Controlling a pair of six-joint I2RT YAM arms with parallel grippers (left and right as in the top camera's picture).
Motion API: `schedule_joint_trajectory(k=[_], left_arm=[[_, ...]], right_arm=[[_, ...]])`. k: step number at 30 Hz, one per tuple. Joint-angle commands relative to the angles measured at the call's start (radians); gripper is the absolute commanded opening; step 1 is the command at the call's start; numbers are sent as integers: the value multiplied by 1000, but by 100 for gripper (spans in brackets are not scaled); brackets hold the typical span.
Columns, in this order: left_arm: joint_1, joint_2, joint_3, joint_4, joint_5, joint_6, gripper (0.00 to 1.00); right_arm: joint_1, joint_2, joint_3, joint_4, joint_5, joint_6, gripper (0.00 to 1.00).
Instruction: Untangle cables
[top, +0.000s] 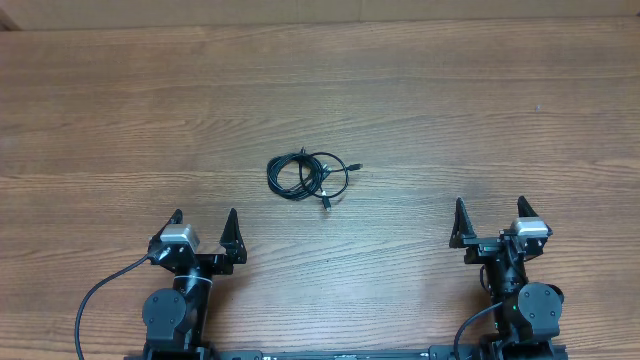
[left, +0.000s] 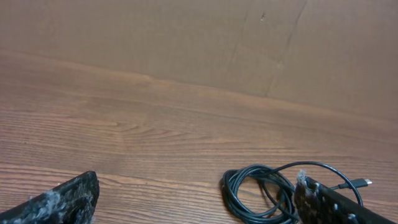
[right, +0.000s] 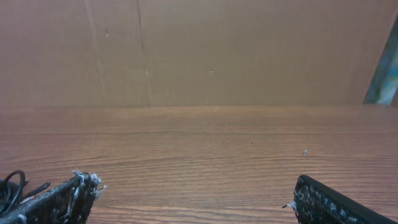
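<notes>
The cables (top: 308, 176) lie coiled mid-tabletop (top: 500, 100). The left gripper (top: 205, 229) and right gripper (top: 490, 222) are held wide, empty (near edge). Knots may be tightened if one strand is pulled.

Overhead: fixed high above, looking straight down on the brown wood-grain tabletop (top: 420, 90). Far enough off to take in the left gripper (top: 205, 214) and right gripper (top: 490, 202), both black and two-fingered, along the near edge, and the small coil of thin black cables (top: 308, 176) mid-table.

Left wrist: low and close over the wood, facing forward across the table between its own dark fingertips (left: 62, 202). Same coil close by at lower right, with a plain brown cardboard-like wall (left: 186, 43) behind.

Right wrist: equally low, facing forward toward the same wall. At the far left edge, possibly a sliver of the shared coil, cut off by the frame.
</notes>
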Motion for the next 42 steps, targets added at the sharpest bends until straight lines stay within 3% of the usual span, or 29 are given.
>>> schedule_joint_trajectory(k=[1,31,42], left_arm=[[-3,1,-3,-2,-7,23,99],[-3,1,27,-6,-27,23,100],[-3,12,340,-318,-30,23,100]], right_arm=[[2,-7,-10,5,-10,-16,100],[2,-7,-10,5,-10,-16,100],[2,-7,-10,4,-10,-16,100]])
